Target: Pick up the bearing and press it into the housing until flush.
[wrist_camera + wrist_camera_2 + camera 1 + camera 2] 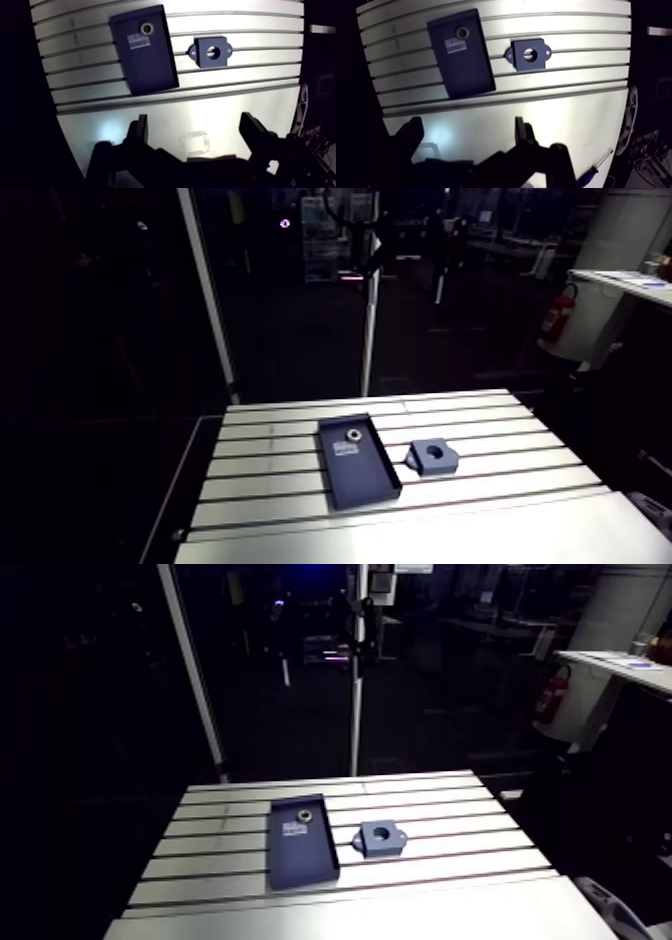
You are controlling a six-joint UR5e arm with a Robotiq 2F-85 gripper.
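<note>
Your two-finger gripper (195, 126) hangs over the near edge of the slotted aluminium bench (250, 30), fingers apart, nothing btwn them. The small metal ring bearing (147, 28) lies well ahead, in the far, housing-side corner of the dark-blue rectangular tray (150, 67). The dark-blue bored housing block (202, 53) sits just beside the tray, so reach fwd.

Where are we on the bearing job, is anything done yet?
Nothing looks done. The bearing lies in the tray, and the housing beside the tray has an empty bore. In hand: the gripper hangs open above the table, short of both, holding nothing. Left: the pick, then pressing it in flush.
</note>
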